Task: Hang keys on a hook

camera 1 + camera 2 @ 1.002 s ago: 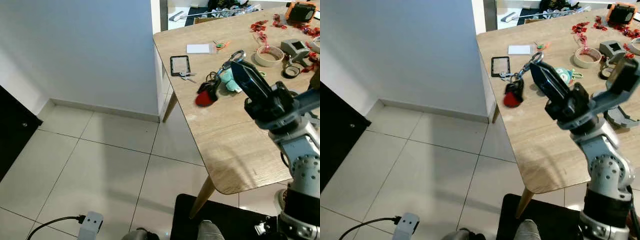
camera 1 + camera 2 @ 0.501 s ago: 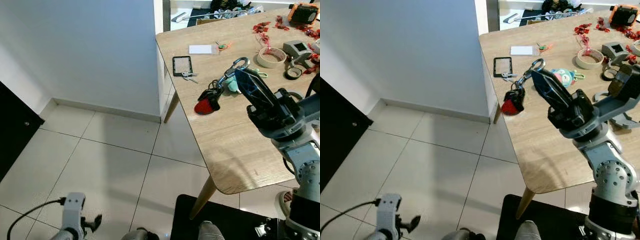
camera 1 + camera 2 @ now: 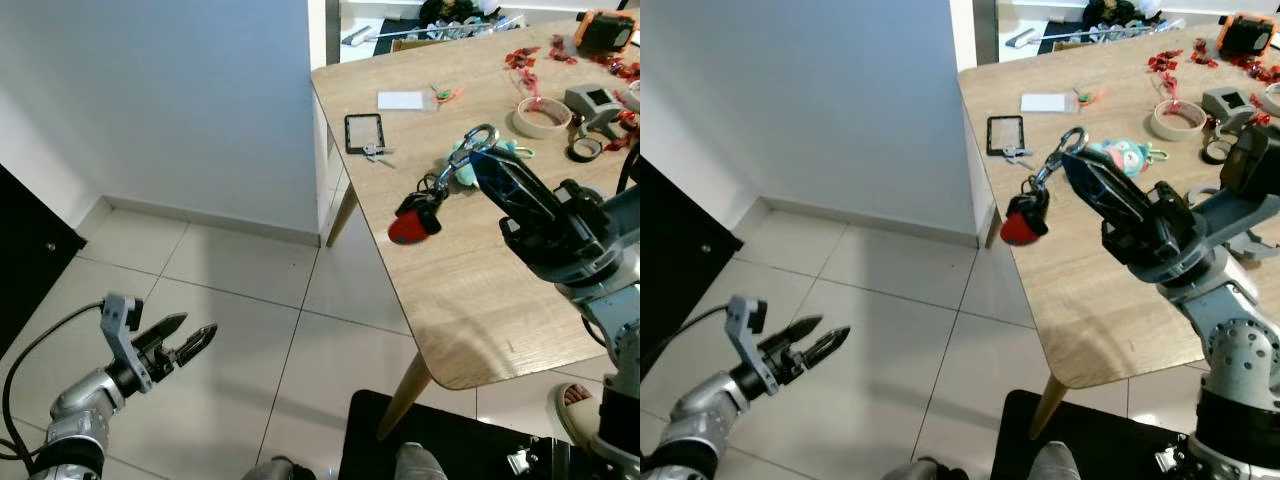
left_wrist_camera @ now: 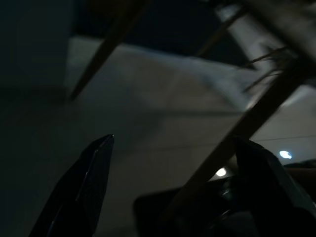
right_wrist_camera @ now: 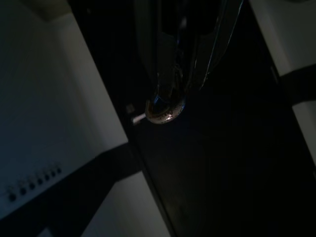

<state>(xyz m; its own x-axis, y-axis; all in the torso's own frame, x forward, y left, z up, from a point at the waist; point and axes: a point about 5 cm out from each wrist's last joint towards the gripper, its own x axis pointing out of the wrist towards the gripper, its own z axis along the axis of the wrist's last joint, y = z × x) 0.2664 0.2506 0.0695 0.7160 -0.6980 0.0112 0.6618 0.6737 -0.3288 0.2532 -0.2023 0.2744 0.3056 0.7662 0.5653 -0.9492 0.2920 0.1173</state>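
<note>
A silver right arm reaches over the near corner of a light wooden table (image 3: 470,300), its black two-fingered right gripper (image 3: 487,161) closed on a bunch of keys (image 3: 440,185) by a silver carabiner ring (image 3: 478,138), with a red fob (image 3: 413,224) dangling below, clear of the tabletop, close to the table's edge. Behind the gripper lies a teal plush charm (image 3: 1120,153) on the wood. Farther back on the table sit a small black-framed rectangular card holder (image 3: 361,131) with loose keys just beside it, a white paper slip (image 3: 404,99), a roll of beige masking tape (image 3: 539,115), a smaller black tape roll (image 3: 585,147), a grey box-shaped device (image 3: 594,101), scattered red scraps (image 3: 530,58) and an orange-and-black tool (image 3: 603,25) at the far edge. The table stands on angled wooden legs (image 3: 405,395) beside the corner of a plain white wall (image 3: 180,90), over pale square floor tiles (image 3: 210,330) with a white skirting board along the wall's foot. A dark cabinet front (image 3: 25,265) edges the room at the robot's left. Low on that side, the left gripper (image 3: 188,343) hangs above the tiles with its black fingers slightly parted and nothing between them; the dim left wrist view shows the two fingertips (image 4: 94,168) apart, table legs beyond. A black mat (image 3: 440,440) lies on the floor under the table's near corner.
</note>
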